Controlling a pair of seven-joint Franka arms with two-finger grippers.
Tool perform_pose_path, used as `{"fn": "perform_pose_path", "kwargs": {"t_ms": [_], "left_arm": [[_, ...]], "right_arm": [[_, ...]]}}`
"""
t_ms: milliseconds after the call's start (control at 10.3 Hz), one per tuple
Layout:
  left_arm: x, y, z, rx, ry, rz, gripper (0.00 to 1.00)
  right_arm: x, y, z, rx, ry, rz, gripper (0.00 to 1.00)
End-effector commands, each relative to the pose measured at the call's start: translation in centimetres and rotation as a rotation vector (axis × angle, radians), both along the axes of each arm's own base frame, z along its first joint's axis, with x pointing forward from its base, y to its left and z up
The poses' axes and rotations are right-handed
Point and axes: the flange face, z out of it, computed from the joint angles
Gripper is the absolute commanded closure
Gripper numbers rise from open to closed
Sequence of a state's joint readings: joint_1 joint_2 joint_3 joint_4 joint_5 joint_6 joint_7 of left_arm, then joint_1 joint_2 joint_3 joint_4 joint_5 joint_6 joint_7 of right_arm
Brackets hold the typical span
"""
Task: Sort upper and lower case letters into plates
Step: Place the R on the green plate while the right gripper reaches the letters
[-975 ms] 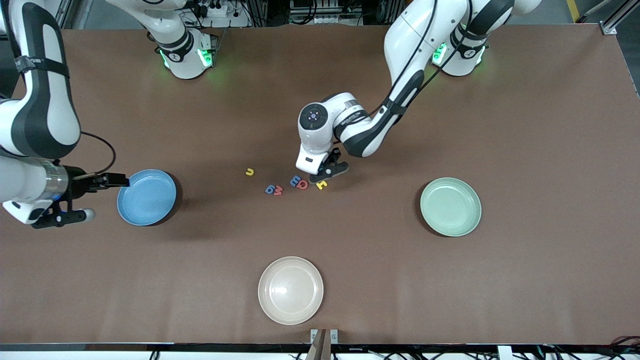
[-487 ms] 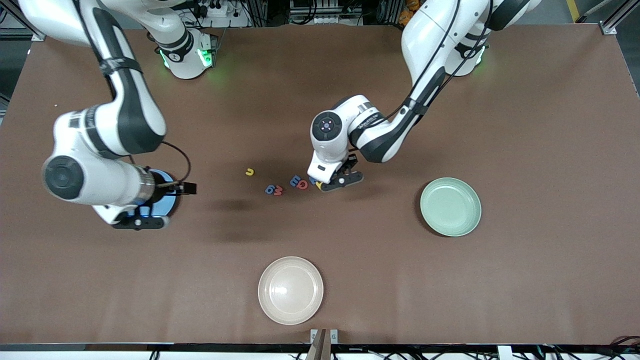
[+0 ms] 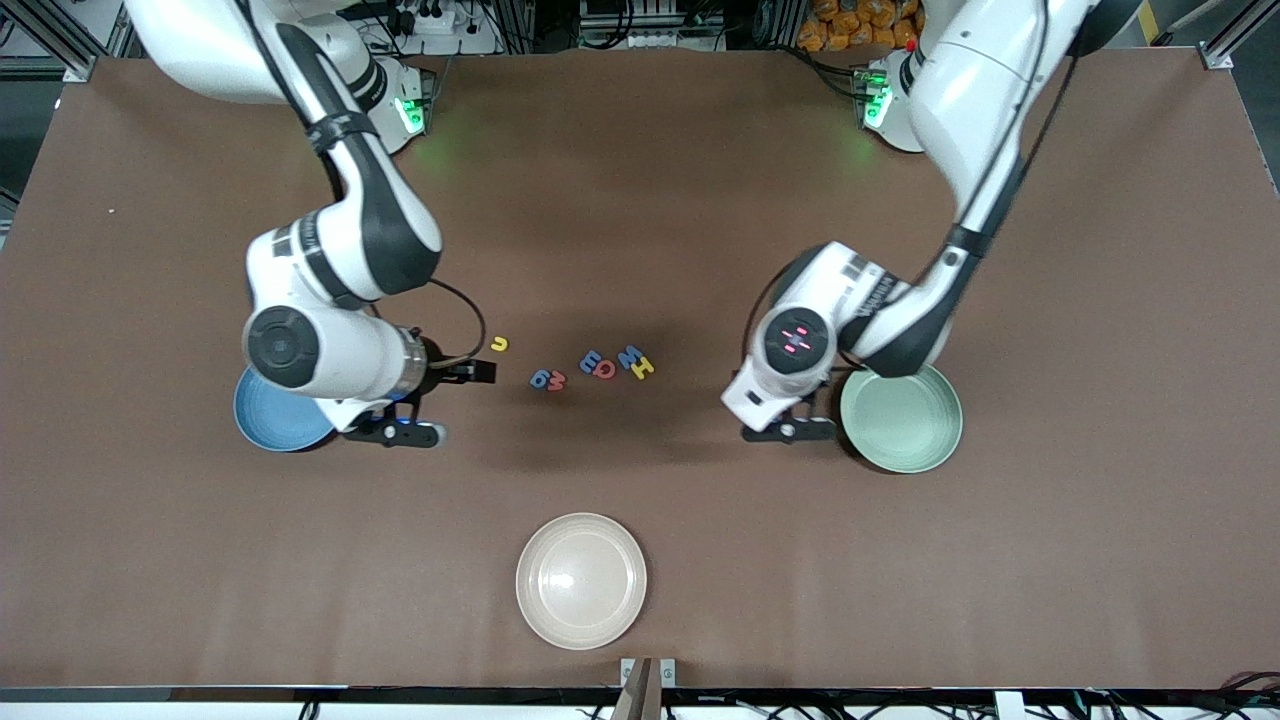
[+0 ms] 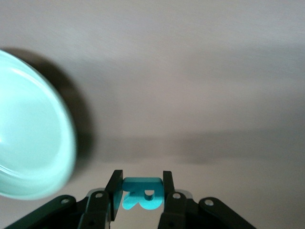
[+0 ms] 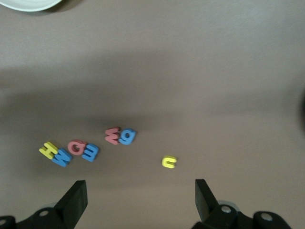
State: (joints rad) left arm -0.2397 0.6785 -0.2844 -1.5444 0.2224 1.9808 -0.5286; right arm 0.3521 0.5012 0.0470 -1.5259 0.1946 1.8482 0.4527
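— So where are the letters, then?

— Most lie in a loose row mid-worktop: a yellow u toward the right arm's end, then a blue g touching a red m, then a blue E against a red a, a blue W and a yellow H touching each other. One more, a teal R, is off the worktop, pinched between the fingers of the left hand.

— And where is that hand?

— Up in the air, over bare worktop just beside the mint green plate, on the side toward the letters. In its wrist view the plate's rim shows near the R.

— What about the other one?

— The right hand has its fingers spread wide with nothing between them. It hangs over bare worktop between the letters and the sky blue plate, which its arm partly covers, and the whole row of letters shows in its wrist view.

— Anything else out?

— A cream-white plate, nearest the front camera, well apart from the letters. None of the three plates holds a letter.
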Motion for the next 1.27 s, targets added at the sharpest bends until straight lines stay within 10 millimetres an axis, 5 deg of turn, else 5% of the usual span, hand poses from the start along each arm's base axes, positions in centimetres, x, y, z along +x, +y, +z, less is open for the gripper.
{"fn": "perform_pose_path", "kwargs": {"t_ms": [0, 97, 390, 585, 780, 877, 975, 1170], "left_arm": [[1.5, 7.3, -0.2, -0.042, 0.063, -0.106, 0.77], [2.0, 9.5, -0.7, -0.052, 0.075, -0.124, 0.77], [2.4, 12.2, -1.2, -0.060, 0.085, -0.147, 0.75], [2.4, 12.2, -1.3, -0.061, 0.088, -0.146, 0.00], [2.3, 11.4, -1.0, -0.066, 0.082, -0.126, 0.00], [2.3, 10.9, -0.8, -0.065, 0.076, -0.113, 0.00], [1.8, 9.0, -0.4, -0.069, 0.068, -0.066, 0.00], [1.0, 5.0, 0.6, -0.070, 0.043, 0.047, 0.00]], "right_arm": [[-0.1, 1.6, -0.8, -0.006, -0.006, -0.019, 0.00], [-0.1, 1.7, -0.9, -0.026, -0.019, 0.012, 0.00], [-0.2, 1.7, -2.3, 0.007, -0.074, 0.288, 0.00], [-0.6, 1.9, -4.0, 0.062, -0.140, 0.529, 0.00], [-2.2, 3.4, -6.3, 0.093, -0.155, 0.715, 0.00], [-4.0, 6.0, -6.9, 0.084, -0.144, 0.777, 0.00], [-5.6, 8.6, -7.8, 0.064, -0.144, 0.819, 0.00], [-5.6, 9.8, -9.8, 0.058, -0.175, 0.800, 0.00]]}}
